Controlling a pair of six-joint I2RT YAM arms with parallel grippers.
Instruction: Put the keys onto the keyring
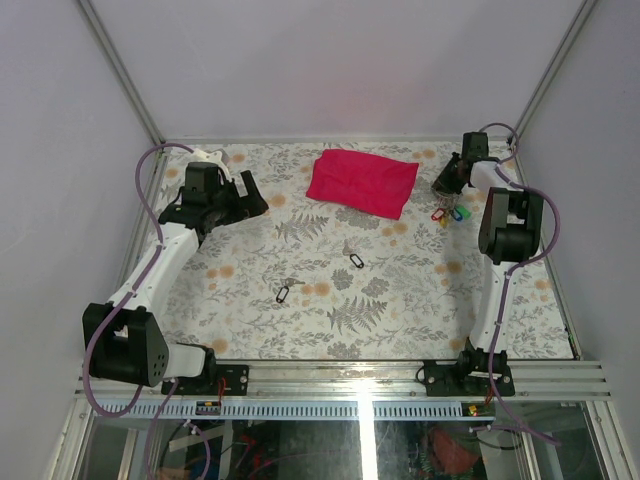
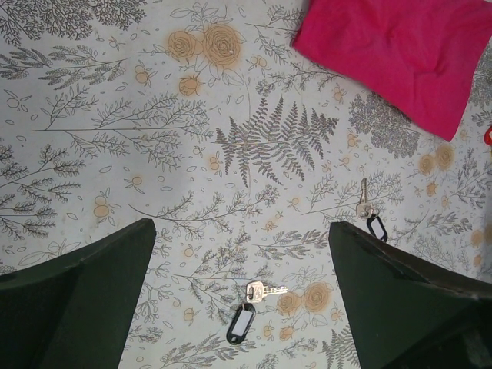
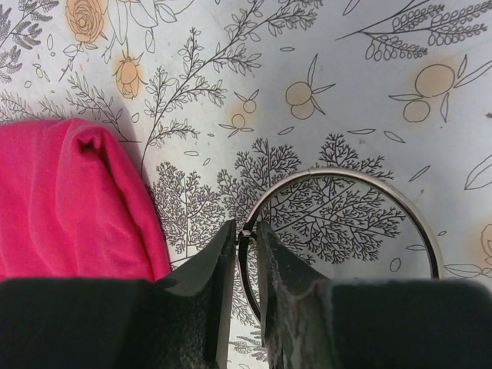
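The ring (image 3: 342, 172) lies flat beside the cloth (image 3: 69, 200); right gripper (image 3: 246, 229) narrow astride its wire, presumably to lift it, grip unconfirmed. The left gripper (image 2: 242, 224) hangs wide off to the back-left of two loose keys (image 2: 265, 290), poised to fetch one

Three vantage points: one fixed overhead, two riding the wrists.
High above and behind the arm bases (image 1: 212, 378), tilted down over the whole table (image 1: 400, 312). From the left wrist, well off the surface, facing down between its own fingers (image 2: 77, 300) at two black-tagged keys (image 2: 241, 323) and a corner of the red cloth (image 2: 400, 54), ground shared with the overhead view. From the right wrist, hard up against the tabletop, fingers (image 3: 192, 296) flanking the keyring (image 3: 347, 173), cloth edge at left.
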